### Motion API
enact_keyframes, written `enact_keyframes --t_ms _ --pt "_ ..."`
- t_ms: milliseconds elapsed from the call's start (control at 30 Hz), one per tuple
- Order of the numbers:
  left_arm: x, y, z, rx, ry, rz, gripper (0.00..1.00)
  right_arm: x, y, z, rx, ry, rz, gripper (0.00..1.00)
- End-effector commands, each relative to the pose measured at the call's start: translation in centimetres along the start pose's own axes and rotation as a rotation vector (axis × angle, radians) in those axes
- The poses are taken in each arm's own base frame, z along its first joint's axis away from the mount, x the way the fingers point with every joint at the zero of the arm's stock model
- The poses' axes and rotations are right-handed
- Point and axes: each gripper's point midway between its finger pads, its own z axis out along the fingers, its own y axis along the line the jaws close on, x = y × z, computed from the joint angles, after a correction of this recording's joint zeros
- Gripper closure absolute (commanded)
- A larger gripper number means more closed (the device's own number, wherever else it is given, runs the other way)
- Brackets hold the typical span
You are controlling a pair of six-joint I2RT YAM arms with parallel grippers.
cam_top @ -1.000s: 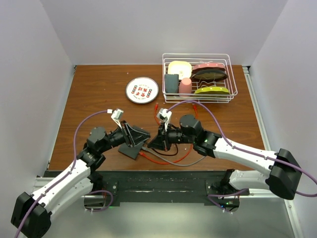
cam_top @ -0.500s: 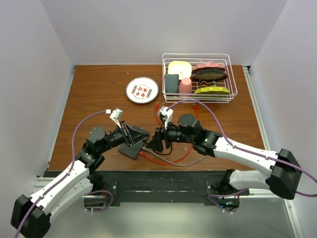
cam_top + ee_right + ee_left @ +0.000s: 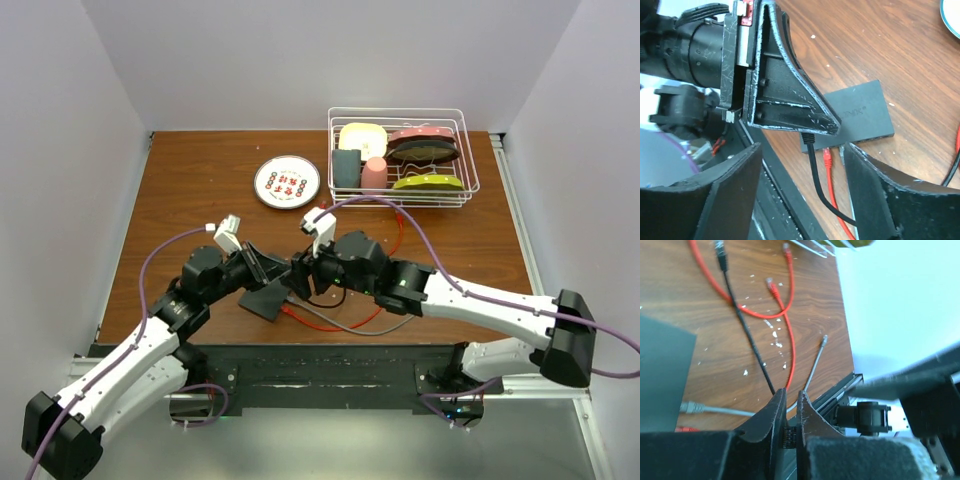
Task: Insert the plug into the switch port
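Switch point(image 3: 860, 116) sits beyond spread right fingers point(image 3: 730, 192).

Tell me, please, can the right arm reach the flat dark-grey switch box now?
Probably not cleanly: the shut left gripper sits over the switch box at its socket edge, blocking the open right gripper.

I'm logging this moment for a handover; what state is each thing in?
Left gripper: shut; hold unclear.
Right gripper: open, empty.
Flat dark-grey rectangular switch: lying flat, red plug and grey plug in its ports.
Thin black cable: near end hidden under left gripper.
White wire rack: holding dishes.
Round white patterned plate: lying flat.
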Motion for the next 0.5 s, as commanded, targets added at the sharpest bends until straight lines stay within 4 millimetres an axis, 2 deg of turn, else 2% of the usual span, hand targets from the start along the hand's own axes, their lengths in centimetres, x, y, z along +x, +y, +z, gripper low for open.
enact_keyframes --t_ms 0,200,467 --pt "-1.3 -0.6 -0.4 -0.014 -0.060 -0.094 1.00 0.6 -1.1 1.1 0.135 0.019 -0.059 0.39" --pt "-1.8 -0.6 -0.7 -0.018 -0.096 -0.112 1.00 1.8 -0.8 2.4 0.192 0.047 -0.115 0.42" --pt "-1.5 -0.7 -0.3 -0.009 -0.072 -0.104 1.00 1.9 -0.3 2.6 0.199 0.034 -0.128 0.45"
